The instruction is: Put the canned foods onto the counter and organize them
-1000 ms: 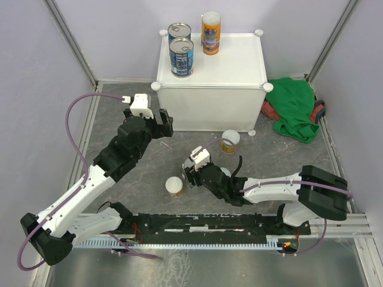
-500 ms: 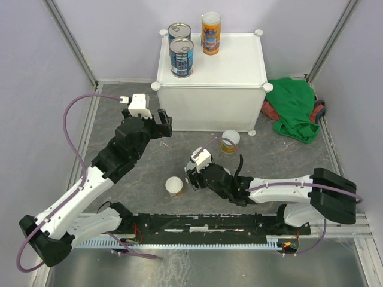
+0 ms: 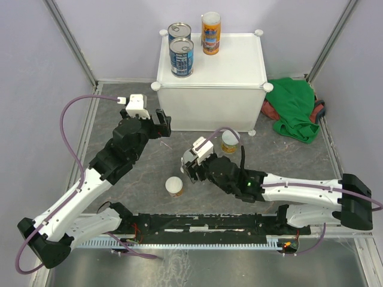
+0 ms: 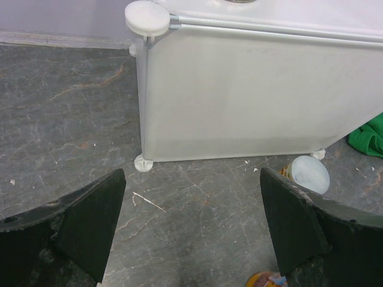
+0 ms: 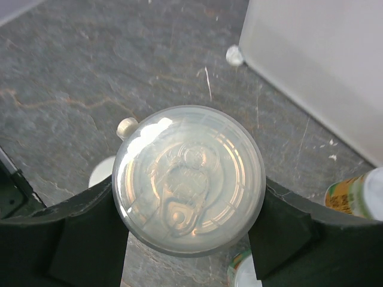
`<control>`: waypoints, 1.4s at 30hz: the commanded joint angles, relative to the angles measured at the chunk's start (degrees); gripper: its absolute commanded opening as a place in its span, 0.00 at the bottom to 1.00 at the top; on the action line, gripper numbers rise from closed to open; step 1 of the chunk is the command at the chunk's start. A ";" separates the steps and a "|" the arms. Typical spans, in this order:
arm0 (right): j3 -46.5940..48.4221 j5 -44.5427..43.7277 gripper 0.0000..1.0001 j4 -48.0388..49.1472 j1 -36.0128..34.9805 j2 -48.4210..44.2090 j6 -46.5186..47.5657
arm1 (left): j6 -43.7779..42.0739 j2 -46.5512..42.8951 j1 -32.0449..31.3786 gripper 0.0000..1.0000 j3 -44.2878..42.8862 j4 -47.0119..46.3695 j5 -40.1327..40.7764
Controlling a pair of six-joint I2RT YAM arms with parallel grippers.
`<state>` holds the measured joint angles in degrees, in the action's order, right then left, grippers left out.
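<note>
Now the right hand [image 3: 192, 163] is clamping a pale-lidded can [image 5: 188, 179] between both fingers, lid facing its cam. Another can [image 3: 175, 186] is standing just behind the hand, and one more [image 3: 230, 142] beside it toward the white tabletop [image 3: 227, 66], which is carrying three cans [image 3: 181, 57]. The left hand [image 4: 191, 227] is hanging wide open and empty, facing the tabletop's front. Held can's label is prob. yellow, hard to tell.

We see the black-and-white left arm [image 3: 90, 179] stretched forward and rightward from its base, its black two-finger left gripper [image 3: 160, 123] level, jaws spread wide. The black-and-white right arm [image 3: 293, 188] lies low, reaching leftward across the middle, and its right gripper [image 3: 190, 168] is clamped around a pale-lidded round can [image 5: 188, 179].
</note>
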<state>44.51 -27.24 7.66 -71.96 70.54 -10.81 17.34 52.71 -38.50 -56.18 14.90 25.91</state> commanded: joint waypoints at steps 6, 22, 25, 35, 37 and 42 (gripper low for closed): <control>16.59 -5.12 0.06 0.06 -0.19 -6.98 8.12 | -0.91 -1.41 -0.26 0.99 -0.16 -1.27 0.90; 48.64 -3.14 0.05 -9.65 11.26 5.55 14.90 | -0.64 -1.91 -0.26 0.99 -0.85 -0.14 0.47; 54.28 -1.44 0.05 -11.48 14.72 8.79 15.00 | -0.69 -1.83 -0.26 0.99 -0.99 -0.20 0.47; 70.89 5.94 0.05 -17.34 27.06 18.87 10.96 | -0.73 -0.97 -0.26 0.99 -1.31 -0.72 0.16; 73.42 7.41 0.05 -17.92 29.19 20.65 9.51 | -0.80 -0.73 -0.26 0.99 -1.35 -0.91 0.08; 79.80 10.58 0.05 -19.97 33.98 26.16 6.30 | -1.13 -0.03 -0.25 0.99 -1.96 -1.01 -0.01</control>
<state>116.42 -20.58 -19.16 -40.75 95.66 -1.28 17.34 52.18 -38.50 -56.18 15.40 25.87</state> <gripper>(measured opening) 0.733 0.992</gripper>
